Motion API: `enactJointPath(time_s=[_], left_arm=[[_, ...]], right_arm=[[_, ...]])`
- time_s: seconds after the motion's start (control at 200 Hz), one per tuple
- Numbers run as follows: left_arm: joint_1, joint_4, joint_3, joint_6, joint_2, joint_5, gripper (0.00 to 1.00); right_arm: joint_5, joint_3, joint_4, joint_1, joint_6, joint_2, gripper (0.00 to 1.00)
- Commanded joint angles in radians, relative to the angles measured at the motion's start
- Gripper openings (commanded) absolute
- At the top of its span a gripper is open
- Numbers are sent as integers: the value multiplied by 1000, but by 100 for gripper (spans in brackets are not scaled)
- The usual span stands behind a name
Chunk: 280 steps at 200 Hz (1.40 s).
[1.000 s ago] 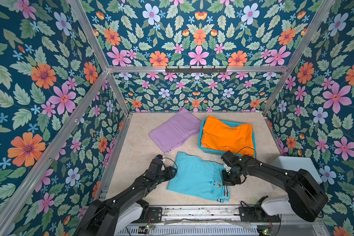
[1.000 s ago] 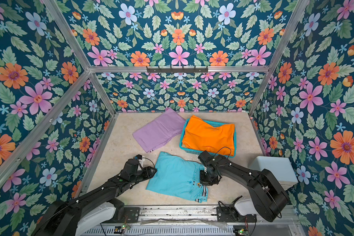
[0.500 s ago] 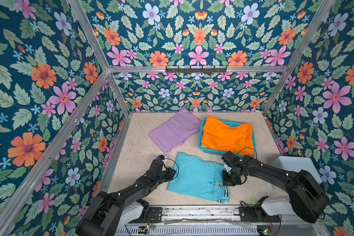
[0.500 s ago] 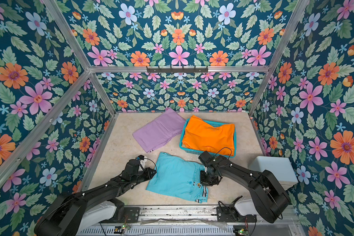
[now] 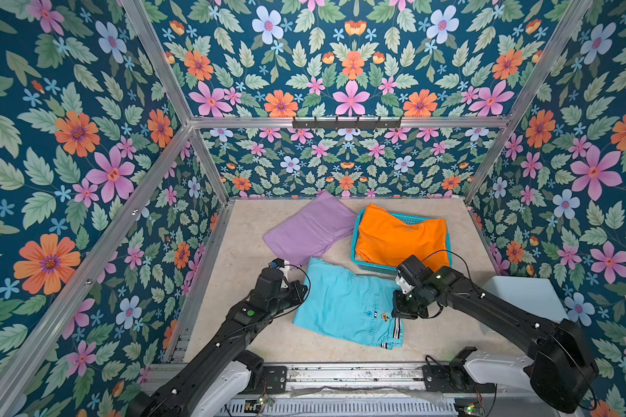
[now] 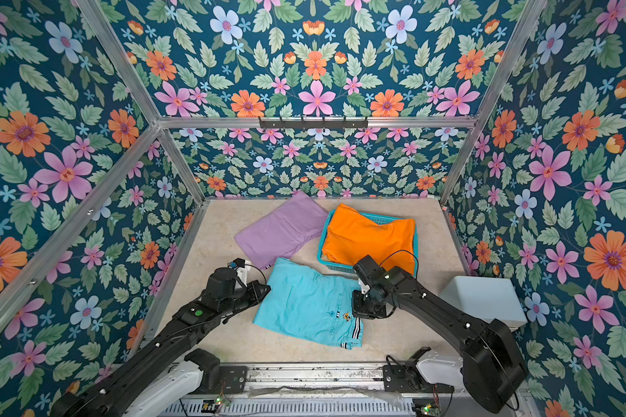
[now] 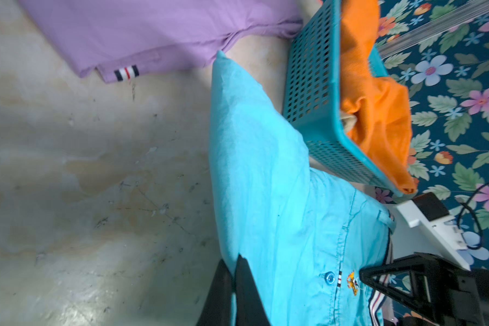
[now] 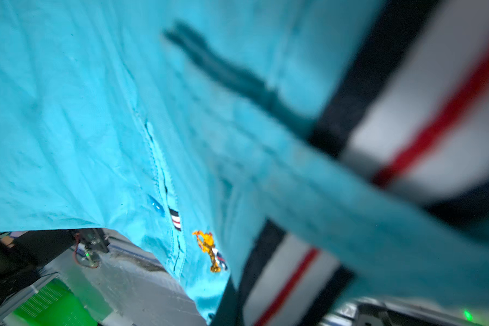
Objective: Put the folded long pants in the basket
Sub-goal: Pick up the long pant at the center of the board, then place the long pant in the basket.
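Floral walls (image 5: 87,151) are enclosing the marbled table (image 5: 246,234). The teal basket (image 5: 373,266) is holding the orange pants (image 5: 402,238), and the lilac pants (image 5: 311,227) are lying beside it. The turquoise pants (image 5: 344,303) are held up off the table just in front, with my left tool (image 7: 233,278) and right tool (image 5: 399,311) pinching shut on opposite edges, probably so the fold is not sagging.

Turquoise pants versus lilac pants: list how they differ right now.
The turquoise pants are pinched at opposite edges by the left gripper and right gripper; the lilac pants lie untouched. The turquoise pants show a broad striped waistband and an emblem; the lilac pants show only a small striped tab. The turquoise pants are held up nearer the robot, the lilac pants lie farther back. Both are folded and outside the basket.
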Motion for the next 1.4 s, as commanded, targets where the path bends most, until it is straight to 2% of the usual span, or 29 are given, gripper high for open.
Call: enactJointPath(time_s=[0.0, 0.105, 0.215, 0.3, 0.39, 0.44, 0.53, 0.645, 0.805, 0.92, 1.025, 1.395], left_arm=[[2, -224, 107, 26, -43, -55, 0], [2, -276, 242, 40, -30, -63, 0], [2, -251, 394, 51, 68, -50, 0], [2, -188, 502, 54, 199, -57, 0], [0, -125, 626, 53, 392, -16, 0], [-5, -82, 689, 37, 495, -4, 0], [-23, 11, 786, 28, 661, -5, 0], [-40, 21, 945, 20, 876, 26, 0], [-108, 22, 1094, 8, 1068, 5, 0], [-141, 22, 1139, -1, 1141, 7, 0], [-160, -4, 1161, 4, 1166, -35, 0], [-167, -116, 1259, 37, 1253, -87, 0]], right_arm=[[3, 91, -159, 1, -31, -51, 0], [37, 259, -267, -42, -74, -73, 0], [49, 451, -361, -169, -158, -34, 0], [68, 596, -430, -288, -222, 31, 0], [181, 734, -500, -373, -257, 109, 0], [201, 781, -512, -417, -272, 144, 0], [179, 812, -496, -506, -287, 198, 0], [224, 825, -461, -601, -283, 247, 0], [217, 818, -420, -700, -287, 321, 0], [238, 842, -417, -729, -289, 373, 0], [236, 862, -421, -744, -293, 415, 0], [245, 902, -413, -751, -301, 569, 0]])
